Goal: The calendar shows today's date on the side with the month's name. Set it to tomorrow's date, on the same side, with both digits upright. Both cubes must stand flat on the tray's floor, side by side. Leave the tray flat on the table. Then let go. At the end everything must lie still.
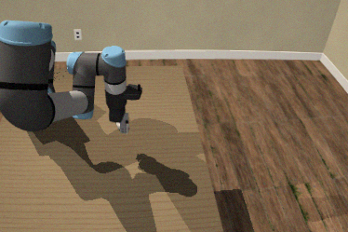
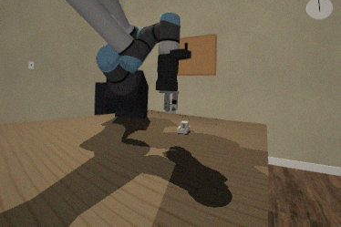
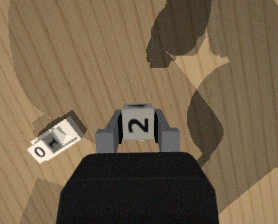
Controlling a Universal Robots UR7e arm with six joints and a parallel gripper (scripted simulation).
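The step in hand looks like the handling of one number cube: the end effector (image 1: 124,124) (image 2: 170,104) (image 3: 138,119) grips a white number cube (image 3: 138,123) between its two fingers, raised above the bench (image 1: 153,139) (image 2: 219,145) (image 3: 65,60). The calendar tray (image 2: 183,131) (image 3: 74,145) sits on the bench, beside and below the gripped cube, with the other number cube (image 2: 184,124) (image 3: 54,142) on it.

The next move probably calls for turning the held cube so that the wanted digit faces the month side upright, then lowering it into the free part of the tray, flat and side by side with its neighbour. The tray stands askew to the fingers in the wrist view, so the wrist would need to line up with it first; a skewed descent could catch the other cube or shift the tray.

As for writing, the held cube shows a black "2", lying on its side in the wrist view. A "1" reads on the tray's cube, and a "0" shows at the tray's outer end. Today's date and the month's name cannot be read, and no brand is legible.
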